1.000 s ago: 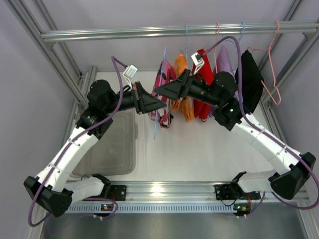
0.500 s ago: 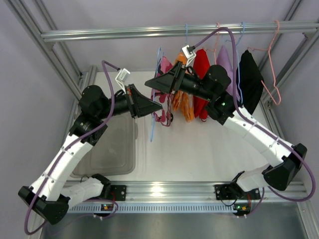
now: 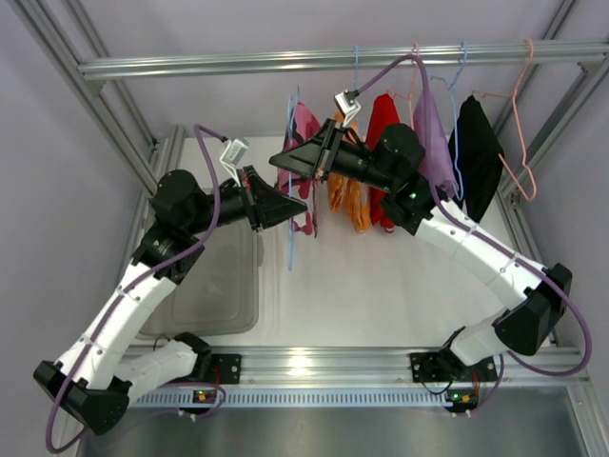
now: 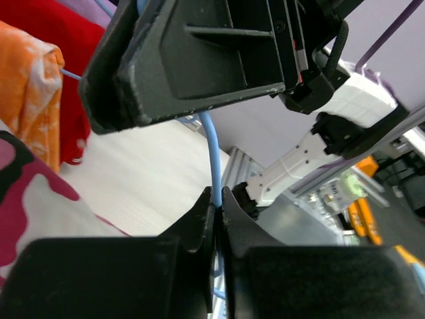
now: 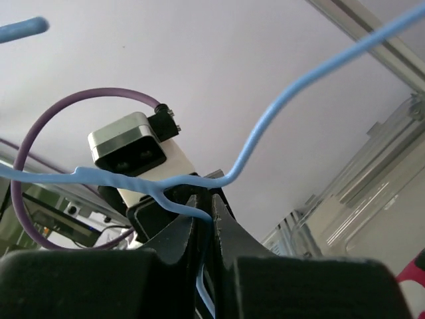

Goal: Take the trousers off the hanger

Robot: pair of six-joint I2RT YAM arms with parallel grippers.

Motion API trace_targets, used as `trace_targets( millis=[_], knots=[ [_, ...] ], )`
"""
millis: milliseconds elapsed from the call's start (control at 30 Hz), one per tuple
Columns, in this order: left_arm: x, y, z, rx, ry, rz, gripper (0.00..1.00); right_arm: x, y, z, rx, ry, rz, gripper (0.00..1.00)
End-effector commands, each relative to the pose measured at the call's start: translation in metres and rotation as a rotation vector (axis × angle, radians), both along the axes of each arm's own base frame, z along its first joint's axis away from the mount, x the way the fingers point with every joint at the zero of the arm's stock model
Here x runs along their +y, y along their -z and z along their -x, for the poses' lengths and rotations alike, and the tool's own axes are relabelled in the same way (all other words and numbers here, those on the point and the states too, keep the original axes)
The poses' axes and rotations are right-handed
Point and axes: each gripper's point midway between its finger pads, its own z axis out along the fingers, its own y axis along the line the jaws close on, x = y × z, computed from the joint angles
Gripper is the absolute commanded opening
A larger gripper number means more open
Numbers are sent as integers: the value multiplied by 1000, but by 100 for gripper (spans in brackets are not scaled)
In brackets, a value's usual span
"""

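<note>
The pink-white-black camouflage trousers [image 3: 306,126] hang on a thin blue hanger [image 3: 289,240], whose top end sits just below the rail [image 3: 238,65]. My left gripper [image 3: 303,203] is shut on the hanger's wire, which the left wrist view shows pinched between the jaws [image 4: 218,197]. My right gripper [image 3: 276,160] is just above it, shut on the bent wire near the hanger's neck [image 5: 210,203]. The camouflage cloth [image 4: 26,199] lies at the lower left of the left wrist view, with the orange white-blotched trousers [image 4: 33,93] beside it. These orange trousers [image 3: 347,195] hang behind the right arm.
Red [image 3: 385,119], purple [image 3: 430,133] and black [image 3: 476,157] garments hang on the rail to the right, beside a bare pink hanger [image 3: 521,162]. A clear plastic bin [image 3: 214,286] sits on the table under the left arm. Frame posts stand at both sides.
My right gripper has closed on the hanger wire. Both arms and the hanger with the camouflage trousers have shifted left, away from the other garments.
</note>
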Motion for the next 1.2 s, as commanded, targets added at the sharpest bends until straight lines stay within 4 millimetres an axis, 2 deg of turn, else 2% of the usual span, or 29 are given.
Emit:
trace_targets(
  millis=[0, 33, 67, 133, 167, 200, 300, 333, 400, 433, 567, 600, 633, 667, 700, 733, 767, 800, 833, 867, 900, 967, 1000, 1100, 1133, 1167],
  knots=[
    [12, -55, 14, -340, -30, 87, 25, -9, -66, 23, -168, -20, -152, 0],
    [12, -51, 13, -328, -32, 74, 52, -9, -70, 27, -179, -25, -160, 0],
    [14, -49, 13, -329, -41, 63, 69, -10, -73, 30, -184, -33, -163, 0],
    [22, -46, 14, -346, -86, 35, 93, -14, -82, 38, -226, -44, -175, 0],
    [27, -47, 7, -355, -137, 27, 94, -17, -85, 44, -252, -61, -174, 0],
    [31, -52, 8, -383, -154, 27, 95, -25, -94, 52, -300, -59, -186, 0],
    [45, -62, 8, -363, -185, 33, 96, -41, -104, 70, -365, -63, -193, 0],
    [51, -76, 12, -393, -192, 47, 96, -43, -104, 73, -368, -65, -189, 0],
    [55, -89, 20, -417, -175, 51, 97, -50, -107, 78, -364, -58, -190, 0],
    [59, -103, 24, -439, -189, 58, 96, -52, -110, 79, -365, -56, -195, 0],
    [86, -103, 9, -465, -372, 5, 96, -65, -127, 87, -383, -45, -236, 0],
    [94, -92, 0, -432, -432, -34, 96, -66, -130, 89, -380, -47, -245, 0],
    [101, -86, 1, -438, -466, -58, 97, -68, -133, 91, -386, -48, -253, 0],
    [103, -58, -9, -460, -478, -137, 97, -70, -138, 93, -390, -52, -270, 0],
    [104, -40, -9, -486, -473, -182, 97, -71, -141, 93, -391, -52, -277, 0],
    [108, -31, 4, -546, -466, -199, 99, -74, -149, 96, -405, -53, -295, 0],
    [106, 9, -4, -559, -442, -279, 99, -74, -152, 96, -404, -57, -301, 0],
    [106, 28, 0, -572, -411, -319, 99, -77, -161, 99, -419, -56, -316, 0],
    [104, 38, 11, -617, -366, -337, 99, -78, -165, 101, -427, -56, -322, 0],
    [105, 63, 7, -628, -346, -390, 99, -78, -168, 100, -437, -51, -323, 0],
    [107, 67, 10, -655, -355, -396, 99, -81, -177, 104, -454, -50, -337, 0],
    [107, 79, 10, -700, -342, -424, 99, -82, -182, 103, -473, -39, -341, 0],
    [107, 92, 7, -689, -337, -431, 99, -85, -189, 107, -489, -37, -353, 0],
    [104, 90, -1, -719, -360, -398, 99, -84, -194, 104, -499, -27, -353, 0],
    [102, 96, -8, -703, -363, -396, 99, -83, -194, 103, -500, -25, -349, 0],
    [100, 88, -10, -724, -369, -367, 99, -79, -192, 98, -498, -20, -341, 0]
  ],
)
